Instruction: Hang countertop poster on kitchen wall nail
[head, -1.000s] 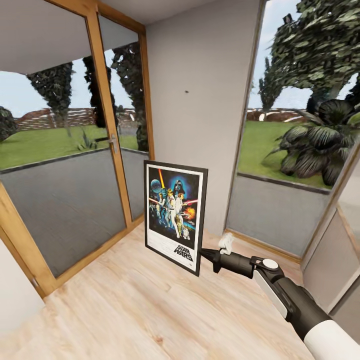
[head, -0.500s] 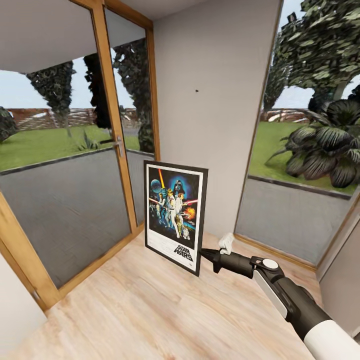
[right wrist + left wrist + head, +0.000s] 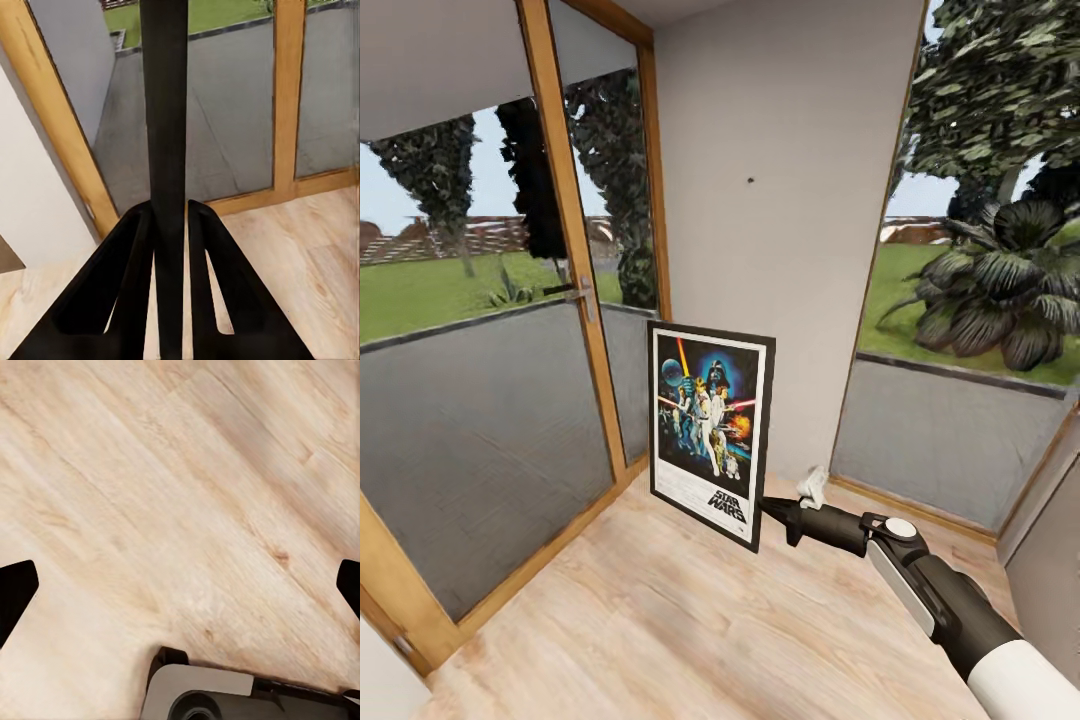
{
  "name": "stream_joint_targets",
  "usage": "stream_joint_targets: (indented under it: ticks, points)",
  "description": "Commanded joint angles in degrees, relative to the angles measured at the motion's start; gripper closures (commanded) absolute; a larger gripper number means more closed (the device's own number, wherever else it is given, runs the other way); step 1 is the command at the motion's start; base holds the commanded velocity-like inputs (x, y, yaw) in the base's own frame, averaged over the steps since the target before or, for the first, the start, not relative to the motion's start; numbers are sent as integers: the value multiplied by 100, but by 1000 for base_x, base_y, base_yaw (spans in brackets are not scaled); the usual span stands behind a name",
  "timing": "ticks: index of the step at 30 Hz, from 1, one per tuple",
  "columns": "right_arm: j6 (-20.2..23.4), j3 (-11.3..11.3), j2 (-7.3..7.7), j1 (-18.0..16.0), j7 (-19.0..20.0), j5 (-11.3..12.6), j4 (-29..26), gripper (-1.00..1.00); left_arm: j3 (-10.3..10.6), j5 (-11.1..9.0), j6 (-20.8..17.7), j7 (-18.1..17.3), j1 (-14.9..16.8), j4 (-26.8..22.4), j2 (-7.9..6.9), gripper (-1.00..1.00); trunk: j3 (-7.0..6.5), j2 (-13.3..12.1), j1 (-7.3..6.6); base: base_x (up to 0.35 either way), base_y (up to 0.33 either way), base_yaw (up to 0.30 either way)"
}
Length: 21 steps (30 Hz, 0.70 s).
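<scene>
The Star Wars poster (image 3: pixel 710 425) stands upright in the air over the wooden floor, facing me. My right gripper (image 3: pixel 765 507) is shut on its lower right edge. In the right wrist view the poster (image 3: pixel 166 112) is a black edge-on strip pinched between the two fingers (image 3: pixel 135 255). A wall nail (image 3: pixel 751 181) is a small dark dot on the light grey wall (image 3: pixel 800 260), above the poster and slightly right of its middle. In the left wrist view my left gripper (image 3: pixel 180 589) is open over bare floor with nothing between its fingertips (image 3: pixel 13 592). The kitchen countertop is out of view.
A wood-framed glass door (image 3: pixel 570 290) with a handle stands left of the wall panel. A large window (image 3: pixel 970 300) is on its right. Light wooden floor (image 3: pixel 660 620) stretches in front of me. Part of my base (image 3: pixel 225 697) shows below the left gripper.
The whole picture has shifted, so the camera moved: the wall and door frame sit a little differently. The poster and right arm hold the same place in view.
</scene>
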<state>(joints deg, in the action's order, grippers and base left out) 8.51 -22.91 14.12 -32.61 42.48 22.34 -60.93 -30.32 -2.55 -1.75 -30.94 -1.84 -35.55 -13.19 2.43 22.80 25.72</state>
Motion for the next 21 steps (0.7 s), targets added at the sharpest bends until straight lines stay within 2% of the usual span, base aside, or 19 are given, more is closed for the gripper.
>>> stream_joint_targets:
  ticks: [1,5,12,16,21]
  points:
    - [62,-12,4,-8,10,74,-1,100,-9,-26,-19,-27,0,-5,1,-100,12,12,7,263,232,-292]
    - [63,-13,4,-8,9,73,-1,100,-14,-26,-12,-27,0,-5,1,-100,12,12,7,145,122,-296]
    - [63,-12,4,-8,8,73,1,100,-20,-26,-10,-27,0,-5,1,-100,7,12,7,23,19,-296]
    - [63,-12,4,-8,9,76,-5,100,-18,-25,-17,-27,0,-5,1,-100,6,12,7,32,176,-75]
    - [63,-12,4,-8,7,74,-1,100,-10,-20,-18,-27,0,-5,1,-100,6,12,7,201,223,-79]
